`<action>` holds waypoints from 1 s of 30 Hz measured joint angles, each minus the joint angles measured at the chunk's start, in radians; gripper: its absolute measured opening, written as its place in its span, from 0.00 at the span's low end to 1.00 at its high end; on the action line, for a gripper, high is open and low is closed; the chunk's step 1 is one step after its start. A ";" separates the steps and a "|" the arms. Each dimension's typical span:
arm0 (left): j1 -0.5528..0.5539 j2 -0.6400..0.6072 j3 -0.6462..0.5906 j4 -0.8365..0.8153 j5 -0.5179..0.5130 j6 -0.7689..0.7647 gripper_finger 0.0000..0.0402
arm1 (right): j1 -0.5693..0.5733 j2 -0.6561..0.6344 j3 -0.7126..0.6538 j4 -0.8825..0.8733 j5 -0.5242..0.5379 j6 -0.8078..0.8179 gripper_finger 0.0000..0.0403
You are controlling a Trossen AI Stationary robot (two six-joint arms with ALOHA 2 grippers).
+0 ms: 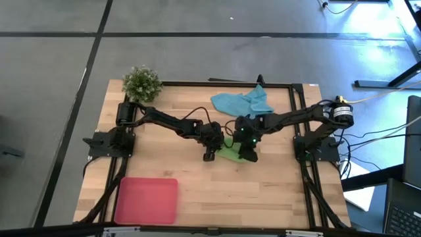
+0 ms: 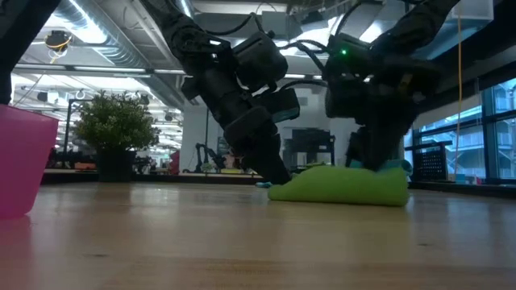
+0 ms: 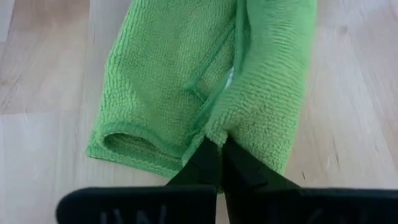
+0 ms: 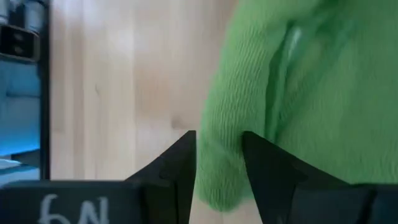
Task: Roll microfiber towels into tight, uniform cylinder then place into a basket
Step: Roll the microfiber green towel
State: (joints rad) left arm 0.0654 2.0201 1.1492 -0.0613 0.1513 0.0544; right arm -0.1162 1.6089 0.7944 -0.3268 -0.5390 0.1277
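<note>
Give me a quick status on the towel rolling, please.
Left gripper shut on green towel. Right gripper part open at its rolled edge. Blue towel waiting, basket empty.

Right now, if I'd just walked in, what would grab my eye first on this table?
Two dark arms meet mid-table over a lime green microfiber towel, partly rolled. The left gripper is shut on its edge, and the right gripper is part open at its other end. A crumpled light blue towel lies at the far edge, a pinkish-red plastic tray at the near left corner.
</note>
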 joint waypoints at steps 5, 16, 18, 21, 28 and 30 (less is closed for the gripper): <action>0.000 0.000 0.000 0.000 0.001 -0.037 0.00 | 0.029 0.000 0.000 -0.044 0.115 -0.002 0.33; -0.002 0.000 0.000 -0.020 0.014 -0.070 0.00 | 0.036 0.034 0.002 -0.046 0.231 0.029 0.33; -0.001 0.000 0.000 -0.021 0.017 -0.074 0.00 | 0.037 0.060 0.005 -0.044 0.228 0.027 0.33; -0.002 0.000 0.000 -0.021 0.017 -0.077 0.00 | 0.037 0.083 0.006 -0.044 0.224 0.025 0.33; -0.003 -0.001 0.001 -0.057 0.027 -0.109 0.00 | 0.040 0.047 0.002 -0.047 0.269 0.032 0.33; -0.007 -0.002 0.001 -0.063 0.026 -0.129 0.00 | 0.039 0.018 -0.001 -0.056 0.301 0.051 0.33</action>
State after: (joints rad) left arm 0.0579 2.0186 1.1503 -0.1247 0.1773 -0.0742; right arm -0.0776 1.6272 0.7937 -0.3828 -0.2375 0.1789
